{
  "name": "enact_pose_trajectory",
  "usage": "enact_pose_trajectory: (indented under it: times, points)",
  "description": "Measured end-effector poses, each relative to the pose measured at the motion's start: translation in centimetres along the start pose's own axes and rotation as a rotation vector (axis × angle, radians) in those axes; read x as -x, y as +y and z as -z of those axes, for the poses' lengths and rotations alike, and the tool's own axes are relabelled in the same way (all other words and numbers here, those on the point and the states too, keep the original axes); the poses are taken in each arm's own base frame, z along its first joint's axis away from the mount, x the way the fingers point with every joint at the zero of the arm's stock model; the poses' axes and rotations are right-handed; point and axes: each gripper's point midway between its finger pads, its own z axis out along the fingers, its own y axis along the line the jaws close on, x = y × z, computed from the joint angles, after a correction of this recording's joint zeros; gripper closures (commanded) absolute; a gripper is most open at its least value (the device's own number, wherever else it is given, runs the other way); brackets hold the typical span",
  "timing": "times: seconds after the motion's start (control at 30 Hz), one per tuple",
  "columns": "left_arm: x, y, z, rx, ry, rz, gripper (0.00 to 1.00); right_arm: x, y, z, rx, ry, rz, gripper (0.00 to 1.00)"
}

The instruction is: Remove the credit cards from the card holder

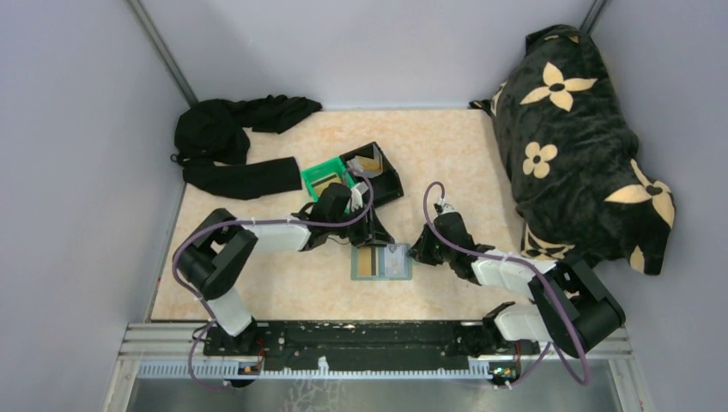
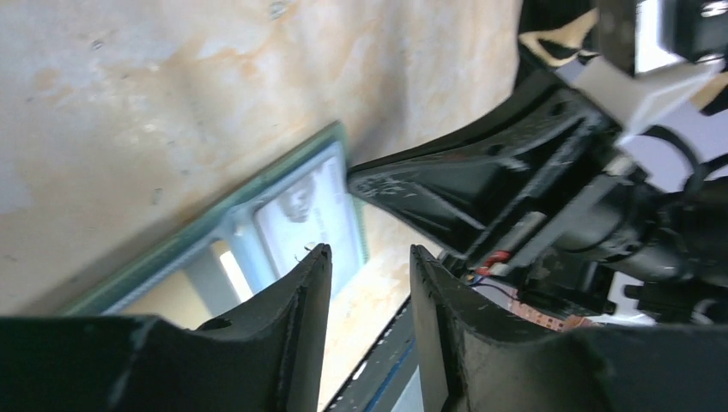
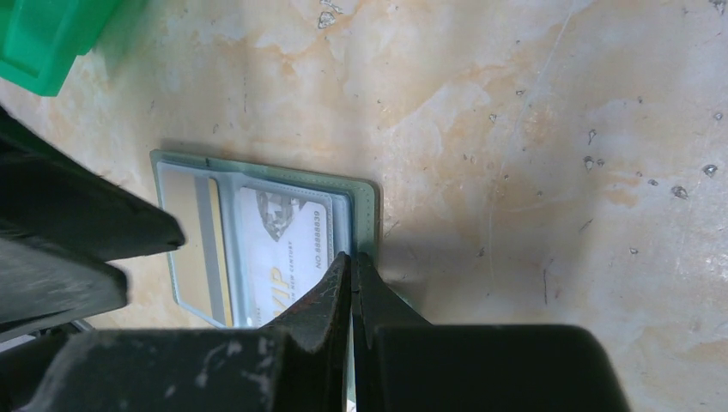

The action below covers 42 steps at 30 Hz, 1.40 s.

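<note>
— Where's the holder (image 1: pixel 381 262)?
— Flat and open on the worktop (image 1: pixel 464 163), toward the near edge and about midway between the left and right edges. Both panels face up.

— Are the cards out?
— No. A gold card (image 3: pixel 191 257) with a dark stripe sits in the left panel. A pale grey card (image 3: pixel 288 236) sits behind the clear window of the right panel.

— Left gripper (image 2: pixel 369 257)?
— Open. There's a gap between its fingers with nothing in it, and it hangs at the holder's far edge.

— And the right gripper (image 3: pixel 350 266)?
— Closed, with its fingers pressed together. Its tips are at the holder's right edge. I can't tell whether they pinch that edge or only rest on it.

— Anything else on the worktop?
— A green bin (image 1: pixel 311 182) and a black bin (image 1: pixel 391 184) sit side by side beyond the holder, toward the far edge. Something gold shows in each. A black cloth (image 1: pixel 227 146) is heaped at the far left corner. A dark flowered blanket (image 1: pixel 575 146) lies along the right edge.
</note>
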Motion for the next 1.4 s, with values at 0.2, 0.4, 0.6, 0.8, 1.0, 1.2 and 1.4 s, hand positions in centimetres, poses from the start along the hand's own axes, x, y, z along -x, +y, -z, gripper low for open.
enact_pose_trajectory:
  times: [0.2, 0.4, 0.6, 0.8, 1.0, 1.2, 1.4]
  points:
    - [0.2, -3.0, 1.2, 0.028, -0.027, -0.022, 0.53, 0.0, 0.0, 0.0, 0.0, -0.001, 0.002, 1.0]
    - [-2.6, -1.0, 1.7, 0.135, -0.07, 0.049, 0.48, 0.0, 0.0, 0.1, 0.003, 0.0, 0.016, 1.0]
    - [-4.8, 2.2, 1.5, 0.243, -0.125, 0.092, 0.4, -0.3, -0.3, 0.8, -0.01, 0.013, 0.042, 1.0]
    - [-3.7, 1.4, 0.0, 0.207, -0.212, 0.051, 0.31, -0.8, -0.8, 1.4, -0.023, 0.029, 0.066, 1.0]
    - [-3.0, 1.2, -0.9, 0.181, -0.241, 0.021, 0.39, -1.0, -0.9, 1.6, -0.015, 0.022, 0.069, 1.0]
    - [-2.6, 1.1, -1.5, 0.137, -0.224, -0.012, 0.4, -0.8, -1.1, 1.5, 0.011, 0.014, 0.041, 1.0]
    - [-2.1, 0.7, -2.2, 0.047, -0.181, -0.026, 0.42, -0.6, -1.4, 1.6, 0.041, 0.008, -0.003, 1.0]
